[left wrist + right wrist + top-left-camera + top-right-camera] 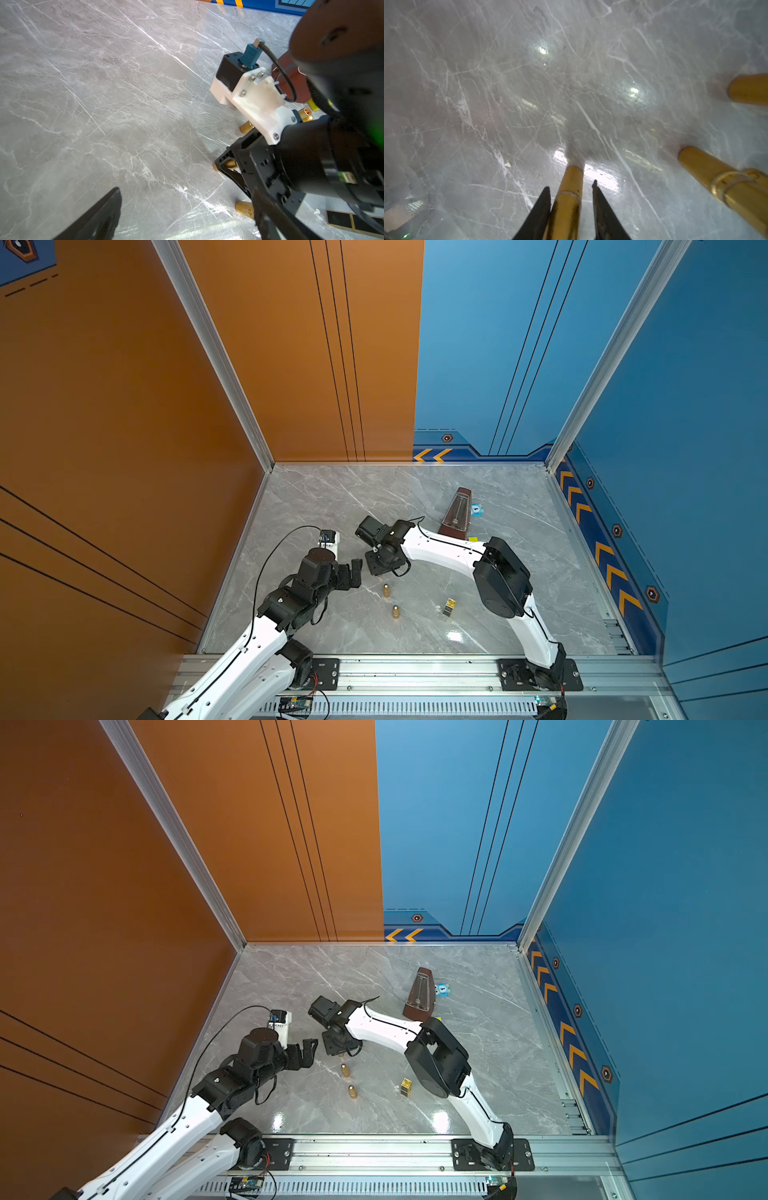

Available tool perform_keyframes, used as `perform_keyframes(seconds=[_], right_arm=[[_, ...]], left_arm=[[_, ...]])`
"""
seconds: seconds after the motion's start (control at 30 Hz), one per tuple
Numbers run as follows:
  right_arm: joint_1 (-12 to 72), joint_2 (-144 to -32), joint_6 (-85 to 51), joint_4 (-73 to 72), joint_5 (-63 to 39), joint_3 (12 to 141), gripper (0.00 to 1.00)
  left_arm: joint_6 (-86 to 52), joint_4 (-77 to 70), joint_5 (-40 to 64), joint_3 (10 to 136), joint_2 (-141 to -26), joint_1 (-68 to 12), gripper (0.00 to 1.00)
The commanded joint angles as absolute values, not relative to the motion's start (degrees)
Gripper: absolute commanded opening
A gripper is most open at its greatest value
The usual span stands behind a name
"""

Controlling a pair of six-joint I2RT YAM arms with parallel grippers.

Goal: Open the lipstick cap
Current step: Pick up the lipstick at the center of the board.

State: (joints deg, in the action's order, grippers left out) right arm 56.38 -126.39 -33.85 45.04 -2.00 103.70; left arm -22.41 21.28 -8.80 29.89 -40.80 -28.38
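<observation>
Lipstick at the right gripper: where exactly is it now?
In the right wrist view the lipstick stands between the right gripper's fingers, with a gap on one side. In a top view that gripper covers it, just beyond two other lipsticks.

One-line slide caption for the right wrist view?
Right gripper straddles a standing gold lipstick tube on the grey marble tabletop, not yet clamped; three more gold tubes nearby.

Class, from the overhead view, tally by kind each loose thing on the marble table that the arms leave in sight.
gold lipstick tubes: 2
gold-and-black box: 1
brown metronome: 1
blue toy clock: 1
yellow piece: 1
Total: 6
</observation>
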Motion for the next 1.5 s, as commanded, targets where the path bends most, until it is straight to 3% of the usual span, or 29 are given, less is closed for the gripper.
perform_keyframes(seconds=[0.0,0.3,0.77,1.17,1.47], right_arm=[[56.8,-128.1,-32.6,47.4,0.0,105.1,0.34],[57.0,-128.7,-32.2,47.7,0.1,105.4,0.32],[56.9,-125.9,-30.6,48.5,1.1,105.0,0.19],[54.7,-114.2,-29.9,48.3,2.0,98.4,0.16],[50.0,-101.8,-29.5,48.2,-3.8,86.7,0.16]], left_arm=[[-23.2,21.9,-8.5,29.0,-40.2,-27.7,0.98],[-23.3,21.9,-8.4,29.2,-40.4,-27.6,0.99],[-22.4,20.7,-7.7,31.3,-42.7,-27.5,0.98],[-18.8,18.3,-3.3,38.5,-49.3,-28.4,0.99],[-11.6,12.8,0.3,39.8,-55.9,-35.8,0.99]])
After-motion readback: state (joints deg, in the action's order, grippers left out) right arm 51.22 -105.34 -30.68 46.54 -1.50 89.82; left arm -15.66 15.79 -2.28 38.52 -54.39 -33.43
